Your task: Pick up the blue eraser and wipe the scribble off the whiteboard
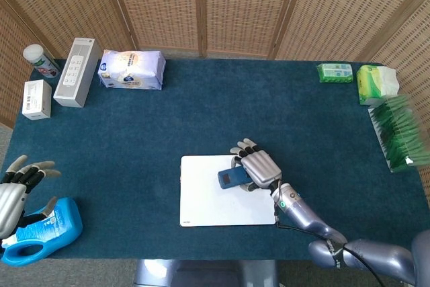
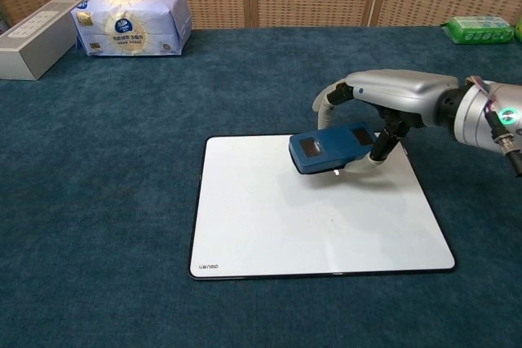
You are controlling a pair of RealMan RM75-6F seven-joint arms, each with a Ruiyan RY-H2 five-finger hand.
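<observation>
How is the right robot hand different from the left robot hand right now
The right robot hand grips the blue eraser over the far part of the whiteboard; the left robot hand holds nothing, its fingers spread. The right robot hand is near the table's middle, while the left robot hand sits at the near left edge beside a blue detergent bottle. Both are silver with dark joints.

Only one piece of lettering can be made out: small dark print at the near left corner of the whiteboard, which in the chest view seems to read "deno", though it is too small to be sure. Print on the packs beyond the whiteboard is too blurred to read.
</observation>
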